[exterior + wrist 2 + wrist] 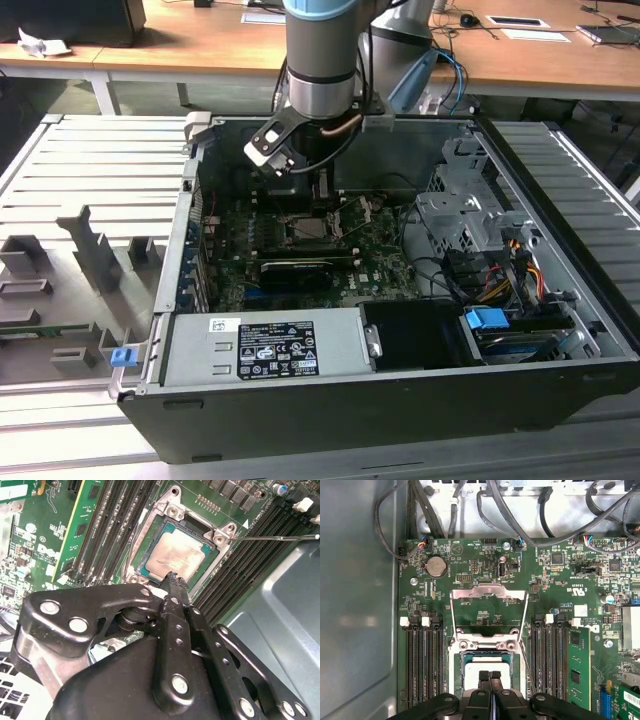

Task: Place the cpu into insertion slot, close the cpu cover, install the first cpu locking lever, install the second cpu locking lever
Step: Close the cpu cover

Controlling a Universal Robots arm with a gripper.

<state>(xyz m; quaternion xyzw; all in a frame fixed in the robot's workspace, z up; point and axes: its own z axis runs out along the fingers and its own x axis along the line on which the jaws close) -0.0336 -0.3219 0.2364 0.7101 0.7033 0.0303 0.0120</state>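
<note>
End effector (490, 676) fingers pressed together, gripping nothing, tips at the cpu (177, 555) edge. Cpu sits in insertion slot (143, 540). Cpu cover (487, 594) stands open beside the slot, so the socket is reachable.

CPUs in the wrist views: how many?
1. The cpu sits in the insertion slot, at the shut gripper tips; the gripper hides part of the circuit board.
</note>
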